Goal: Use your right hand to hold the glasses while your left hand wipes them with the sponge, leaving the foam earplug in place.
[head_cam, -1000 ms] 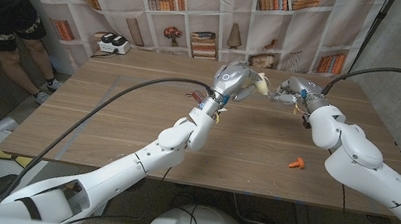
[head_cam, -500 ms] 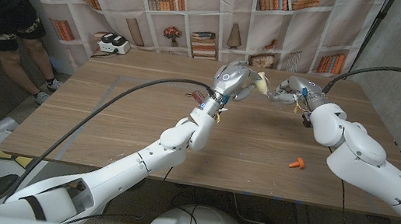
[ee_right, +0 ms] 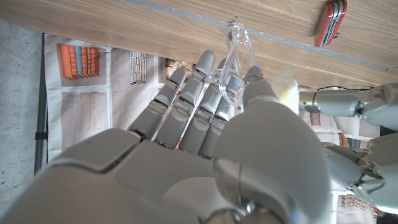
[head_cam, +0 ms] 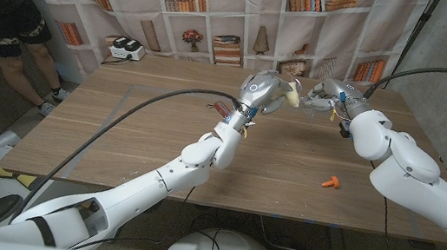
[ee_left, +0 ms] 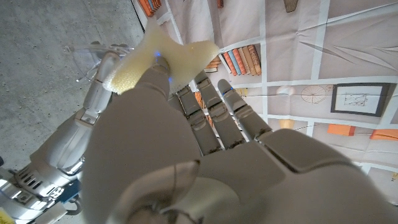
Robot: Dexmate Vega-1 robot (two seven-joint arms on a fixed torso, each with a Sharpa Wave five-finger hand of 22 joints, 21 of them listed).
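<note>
Step in hand: the wiping itself, by the look of it — both hands are raised above the far side of the wooden table (head_cam: 161,134), meeting in mid-air.
Right hand: the right hand (head_cam: 326,96) pinches the clear plastic safety glasses (ee_right: 233,59) between thumb and fingers, the lenses standing up past the fingertips.
Left hand: the left hand (head_cam: 265,91) grips a pale yellow foam sponge (ee_left: 163,56), its other fingers extended, and holds it against the glasses or just beside them.
Glasses: transparent and thin-framed, hard to pick out against the bookshelf backdrop; held off the table, between the two hands.
Next move: likely short strokes of the sponge across the lenses while the right hand keeps a steady pinch — too firm a push could twist the light frame out of its grasp.
Earplug: the small orange foam earplug (head_cam: 331,182) lies on the table well apart from both hands, near the right forearm, untouched.
</note>
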